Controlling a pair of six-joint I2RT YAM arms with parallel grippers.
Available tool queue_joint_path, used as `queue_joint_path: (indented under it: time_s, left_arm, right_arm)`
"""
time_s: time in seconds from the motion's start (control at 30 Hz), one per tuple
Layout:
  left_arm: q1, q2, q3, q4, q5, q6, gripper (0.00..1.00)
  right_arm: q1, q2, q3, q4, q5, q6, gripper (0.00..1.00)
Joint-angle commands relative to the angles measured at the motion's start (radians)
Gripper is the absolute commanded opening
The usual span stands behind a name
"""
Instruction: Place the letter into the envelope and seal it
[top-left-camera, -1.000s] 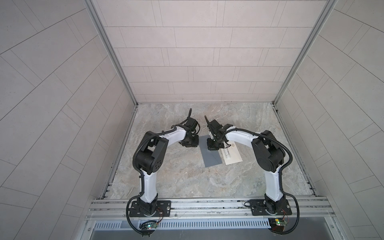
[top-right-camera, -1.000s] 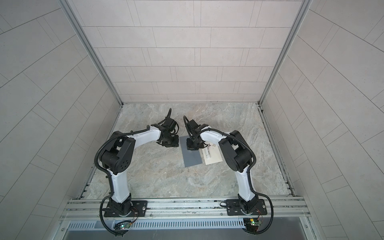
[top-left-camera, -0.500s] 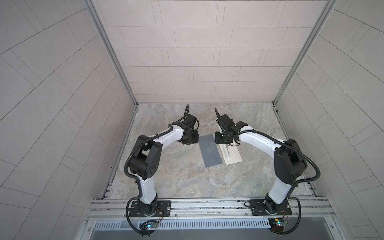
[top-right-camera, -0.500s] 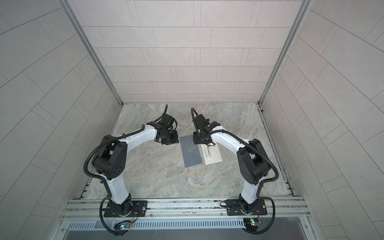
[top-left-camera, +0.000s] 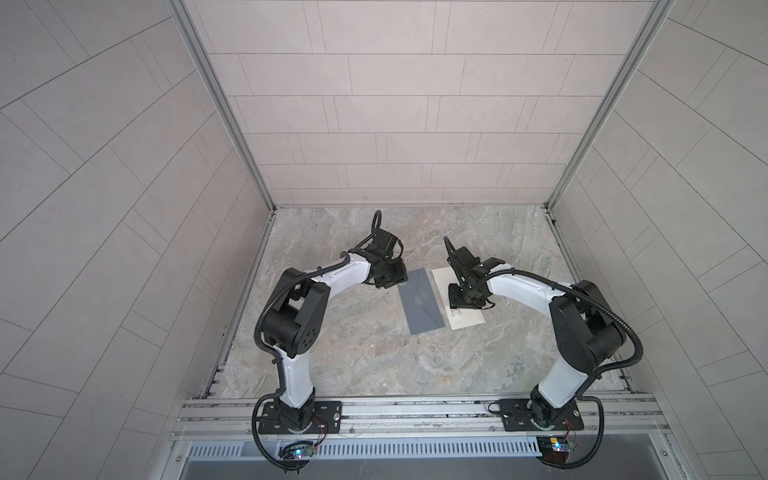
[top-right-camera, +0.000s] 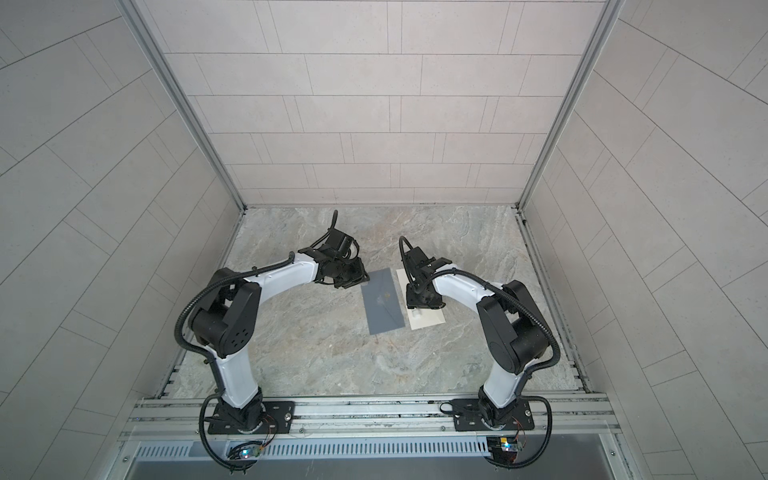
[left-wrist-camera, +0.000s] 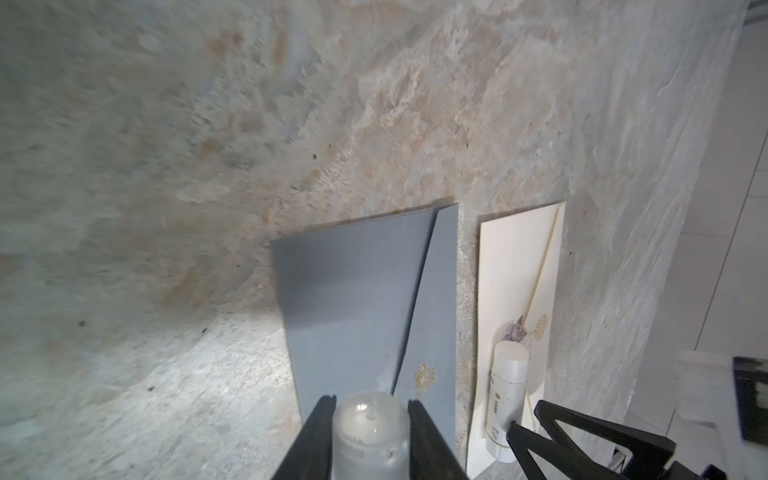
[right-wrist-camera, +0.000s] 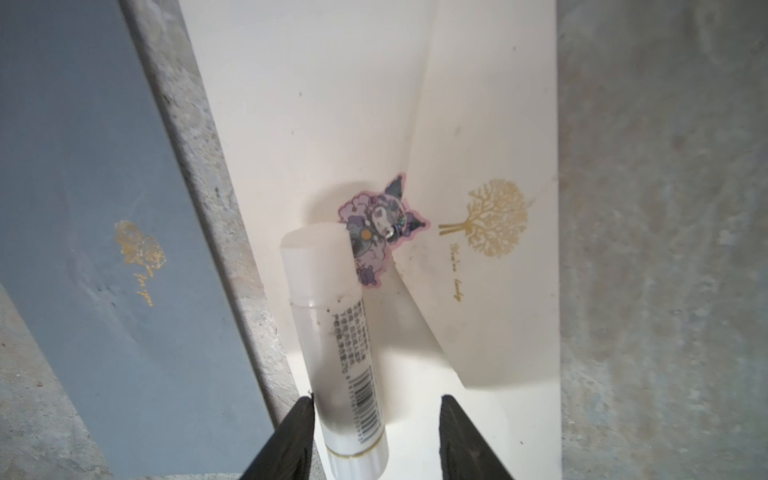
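The left gripper is clamped on a translucent cap, with a finger pressed to each side, at one end of the grey envelope. The right gripper has its jaws well apart over the cream envelope. The glue stick lies flat on that envelope, touching one finger and clear of the other. Both envelopes lie on the marble table, side by side, with a narrow strip of table between them. A sticker sits at the cream flap's tip
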Motion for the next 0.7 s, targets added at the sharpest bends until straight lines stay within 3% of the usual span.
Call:
queue_joint_path:
  time_s: [0.0,0.17,0.47,0.67]
  left_arm:
    - [-0.024,0.044,0.058,-0.021,0.035,0.082,0.35]
    - [-0.076,0.106,0.144,-0.109,0.07,0.202,0.35]
    - [-0.115,0.186,0.23,-0.193,0.107,0.282,0.35]
    - [-0.132,0.278,0.326,-0.336,0.121,0.361,0.36]
  right_arm:
    - [-0.001,-0.018,-0.017,0.015,-0.005,0.0,0.51]
    - [0.0,-0.002,-0.034,0.02,0.003,0.006,0.5]
    - [0.0,0.004,-0.039,0.038,-0.015,0.017,0.47]
    - [0.0,0.005,-0.043,0.049,-0.019,0.025,0.41]
